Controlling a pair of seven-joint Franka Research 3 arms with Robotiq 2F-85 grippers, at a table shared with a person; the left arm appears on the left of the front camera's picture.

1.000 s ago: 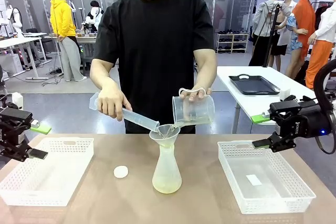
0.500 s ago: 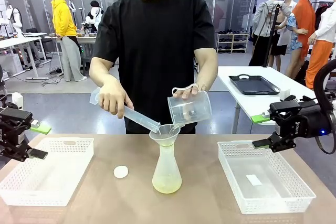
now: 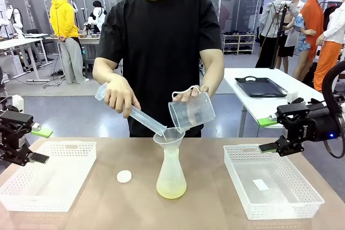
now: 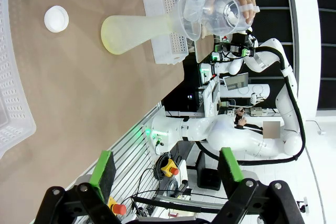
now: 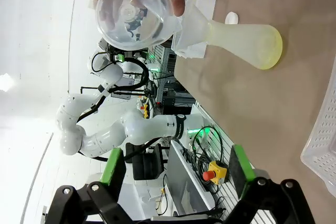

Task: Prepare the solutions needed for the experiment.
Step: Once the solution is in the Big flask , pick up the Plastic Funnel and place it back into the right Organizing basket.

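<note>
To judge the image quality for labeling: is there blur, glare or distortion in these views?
Front view: sharp and evenly lit, the pale yellow liquid in the flask reads clearly. Left wrist view: rolled sideways, straight lines bend near the edges. Right wrist view: also rolled, the background is washed out white, yet the beaker is sharp.
</note>
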